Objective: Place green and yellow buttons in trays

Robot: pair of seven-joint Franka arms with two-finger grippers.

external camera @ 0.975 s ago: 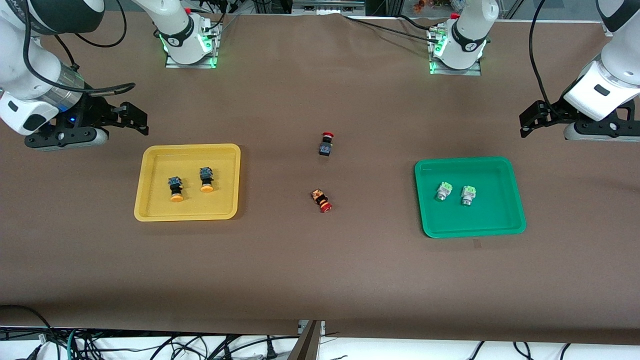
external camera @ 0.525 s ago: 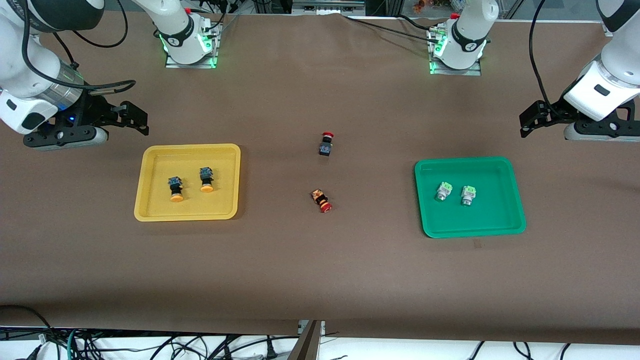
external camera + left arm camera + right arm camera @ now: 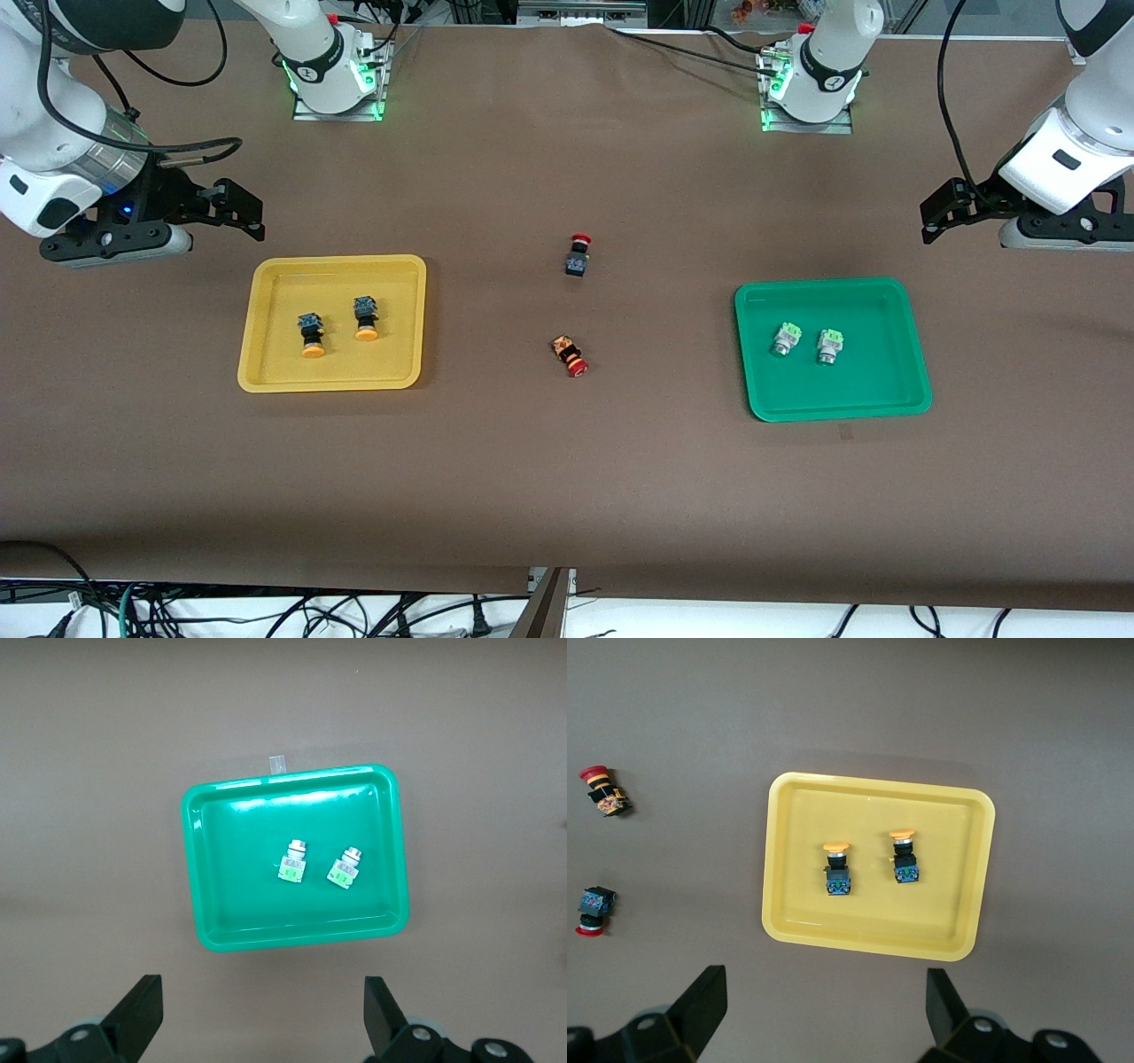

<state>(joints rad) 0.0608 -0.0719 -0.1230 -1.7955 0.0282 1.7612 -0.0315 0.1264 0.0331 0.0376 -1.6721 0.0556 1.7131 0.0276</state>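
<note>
Two orange-yellow round-capped buttons [image 3: 312, 335] [image 3: 365, 318] lie in the yellow tray [image 3: 266, 372], also shown in the right wrist view [image 3: 837, 870] [image 3: 904, 858] [image 3: 788, 930]. Two pale-green square-capped buttons [image 3: 785, 338] [image 3: 829, 345] lie in the green tray [image 3: 904, 390], also in the left wrist view [image 3: 292, 863] [image 3: 345, 868] [image 3: 208, 921]. My right gripper [image 3: 239, 213] [image 3: 824, 1010] is open and empty, up over bare table by the yellow tray. My left gripper [image 3: 943, 213] [image 3: 263, 1014] is open and empty, up over bare table by the green tray.
Two red-capped dark buttons lie on the brown table between the trays: one [image 3: 578, 255] farther from the front camera, one [image 3: 570, 354] nearer. Both show in the right wrist view [image 3: 602, 791] [image 3: 592, 911]. A small tape mark [image 3: 277, 764] lies by the green tray.
My right arm has drifted slightly upward and away from the yellow tray. The left arm and all buttons have not moved.
</note>
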